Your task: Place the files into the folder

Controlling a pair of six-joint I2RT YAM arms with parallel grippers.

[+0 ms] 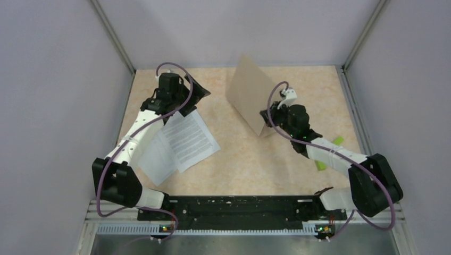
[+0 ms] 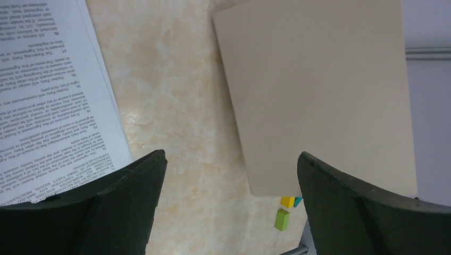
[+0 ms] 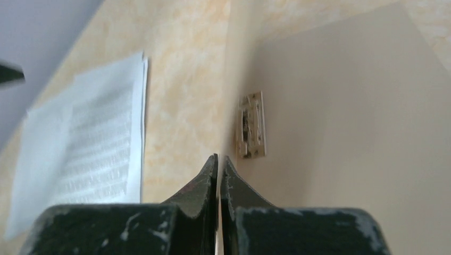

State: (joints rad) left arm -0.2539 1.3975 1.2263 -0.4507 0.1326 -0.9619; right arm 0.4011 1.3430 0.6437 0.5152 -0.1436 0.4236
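Note:
The brown folder [image 1: 249,93] stands tilted up off the table at the middle back. My right gripper [image 1: 267,121] is shut on its near lower edge. In the right wrist view the fingers [image 3: 219,159] pinch that thin edge, and the folder's inner face [image 3: 345,133] with a small metal fastener [image 3: 251,133] lies to their right. The files [image 1: 181,141], white printed sheets, lie fanned on the table at the left. My left gripper [image 1: 199,91] hovers open just beyond their far corner. Its wrist view shows the files [image 2: 48,95], the folder [image 2: 314,90] and bare table between the fingers [image 2: 231,156].
Small green blocks [image 1: 320,164] lie by the right arm. A green block [image 2: 282,219] and a yellow block [image 2: 287,201] show under the folder's lower edge. Grey walls and metal rails enclose the table.

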